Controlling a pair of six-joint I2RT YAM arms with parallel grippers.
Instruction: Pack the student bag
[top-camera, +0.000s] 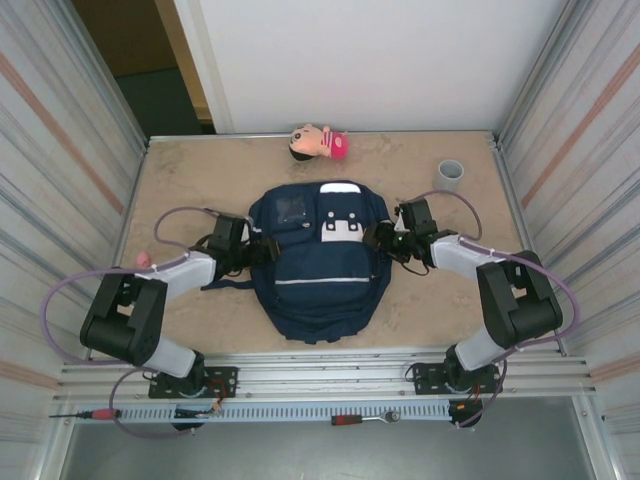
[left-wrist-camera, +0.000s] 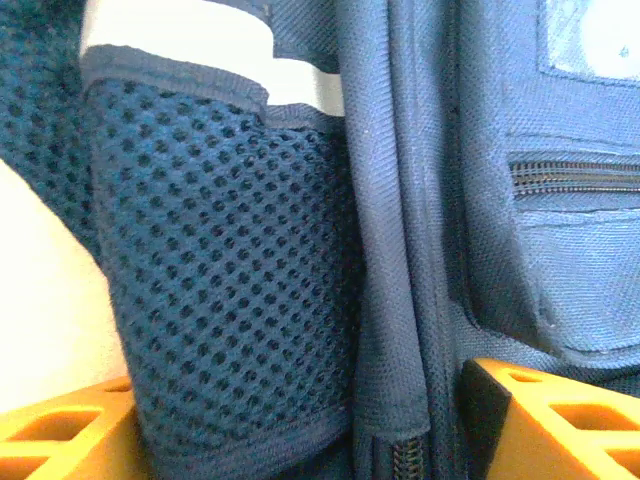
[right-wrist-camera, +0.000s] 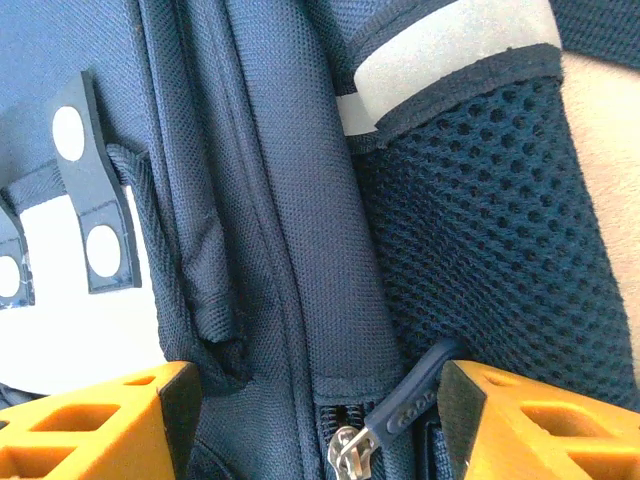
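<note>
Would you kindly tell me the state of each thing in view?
student bag, lying flat, front up
small pocket zip, closed
left pincer, open, astride the bag's side
right pincer, open, astride the bag's other side
doll, lying down
grey cup, upright

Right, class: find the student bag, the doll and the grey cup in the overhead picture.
student bag (top-camera: 320, 305), top external view, front panel below the stripe.
doll (top-camera: 312, 142), top external view, its face.
grey cup (top-camera: 450, 178), top external view, its side wall.
</note>
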